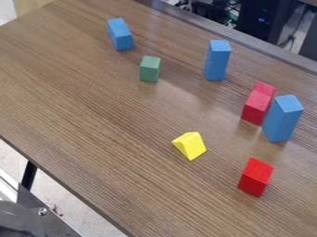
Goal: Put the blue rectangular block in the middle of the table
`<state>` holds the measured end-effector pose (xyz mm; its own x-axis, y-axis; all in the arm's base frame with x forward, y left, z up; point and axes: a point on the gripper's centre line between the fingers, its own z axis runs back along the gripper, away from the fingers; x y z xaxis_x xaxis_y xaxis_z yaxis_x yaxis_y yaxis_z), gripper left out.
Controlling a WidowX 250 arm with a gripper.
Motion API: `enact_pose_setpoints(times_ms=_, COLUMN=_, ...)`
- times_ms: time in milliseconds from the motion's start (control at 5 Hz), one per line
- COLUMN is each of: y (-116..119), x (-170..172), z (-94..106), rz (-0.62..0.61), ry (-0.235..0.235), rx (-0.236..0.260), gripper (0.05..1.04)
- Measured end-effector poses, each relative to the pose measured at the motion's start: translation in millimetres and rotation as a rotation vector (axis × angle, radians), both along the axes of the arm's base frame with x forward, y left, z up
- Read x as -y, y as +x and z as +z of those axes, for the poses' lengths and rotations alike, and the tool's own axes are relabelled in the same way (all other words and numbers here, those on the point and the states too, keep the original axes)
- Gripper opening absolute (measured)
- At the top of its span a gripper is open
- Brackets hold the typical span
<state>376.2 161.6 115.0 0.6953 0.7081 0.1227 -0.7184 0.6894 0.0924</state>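
If you go for the upright blue block (283, 118) just beside the darker red block (255, 109), tight clearance may topple it — gripper apart or together: cannot tell.

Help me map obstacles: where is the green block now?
In the camera view, the green block is in the upper half, slightly left of centre, below and right of the leftmost blue block.

Lab or office, wood-grain table (93, 92), black electronics (257, 21), cables (290, 40)
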Motion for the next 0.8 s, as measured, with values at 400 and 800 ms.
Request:
enact_pose_setpoints(times_ms=400, y=-4, x=23, z=15.5, rz=-0.066, ry=0.017, rx=0.056, gripper=0.999)
enact_pose_setpoints(times_ms=800, y=-7, x=26, z=14.3, rz=-0.067, ry=0.006, rx=0.053, gripper=0.999)
